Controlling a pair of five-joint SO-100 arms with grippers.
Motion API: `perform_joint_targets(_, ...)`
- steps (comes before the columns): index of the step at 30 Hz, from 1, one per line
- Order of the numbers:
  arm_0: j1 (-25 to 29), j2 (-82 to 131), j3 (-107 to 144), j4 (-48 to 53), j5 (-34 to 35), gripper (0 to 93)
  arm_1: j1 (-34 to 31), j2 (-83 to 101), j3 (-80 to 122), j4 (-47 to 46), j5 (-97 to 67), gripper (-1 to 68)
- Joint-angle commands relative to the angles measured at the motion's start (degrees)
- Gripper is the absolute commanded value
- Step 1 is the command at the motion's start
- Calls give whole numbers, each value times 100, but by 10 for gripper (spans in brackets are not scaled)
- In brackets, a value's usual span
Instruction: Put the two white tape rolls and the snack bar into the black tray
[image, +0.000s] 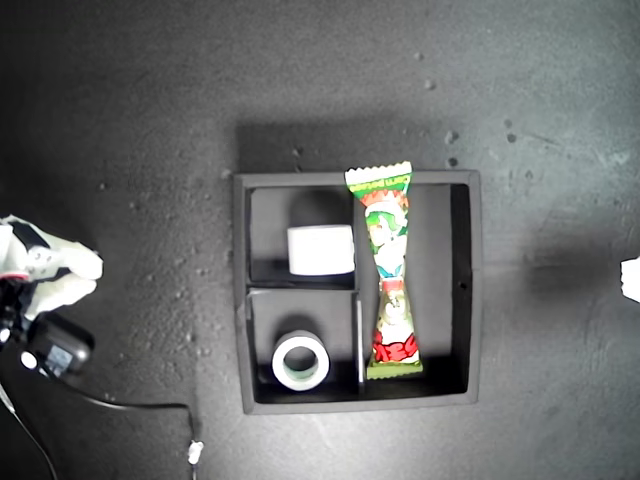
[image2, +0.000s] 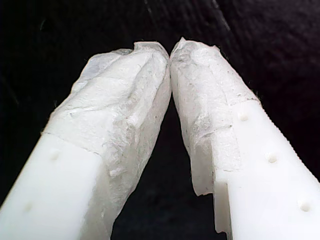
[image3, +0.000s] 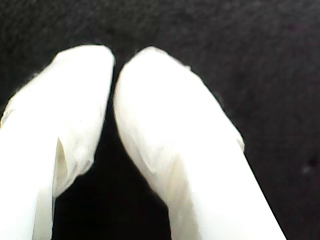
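Exterior view, seen from above: a dark, speckled tabletop (image: 150, 120) with a square black tray (image: 356, 404) at its centre. Nearest the bottom of this view, the tray's lower small compartment holds one white tape roll (image: 300, 361) lying flat, its round hole facing up. Above it, the upper small compartment holds the other white tape roll (image: 320, 250) standing on its edge, so its curved side shows. Alongside both, the long compartment holds the snack bar (image: 389, 275), lying lengthwise against the dividing wall, its top crimped end resting on the tray's far rim. At the exterior view's left edge sits an arm with white padded fingers and a black cable; a sliver of white shows at the exterior view's right edge. Which arm is which cannot be told. Both sit well apart from the tray. In the first wrist view, my first gripper (image2: 170, 50) has its wrapped fingertips touching, holding nothing. In the second wrist view, my second gripper (image3: 116, 65) is blurred, its tips nearly meeting, nothing between them, over bare dark surface.
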Motion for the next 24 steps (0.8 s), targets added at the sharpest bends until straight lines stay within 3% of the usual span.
perform_joint_targets(1, -18, 396, 246, 105, 0, 0, 220, 949, 1187, -343, -519, -7)
perform_joint_targets(5, -9, 396, 466, 44, 0, 0, 457, 2232, 2171, -123, -853, -7)
perform_joint_targets(9, 35, 396, 483, 18, 105, 0, 448, 2241, 2171, -149, -1521, -7)
perform_joint_targets(13, -158, 396, 483, 88, 193, 0, 448, 2241, 2171, 396, -1397, -6)
perform_joint_targets(17, -255, 396, 483, 439, -281, 2, 545, 2241, 2171, 1020, -914, -3)
perform_joint_targets(22, -193, 378, 483, 765, -352, 2, 562, 2180, 2171, 1468, -984, -1)
perform_joint_targets(24, -308, 369, 483, 765, 149, 2, 677, 2206, 2171, 1538, -1564, -1)
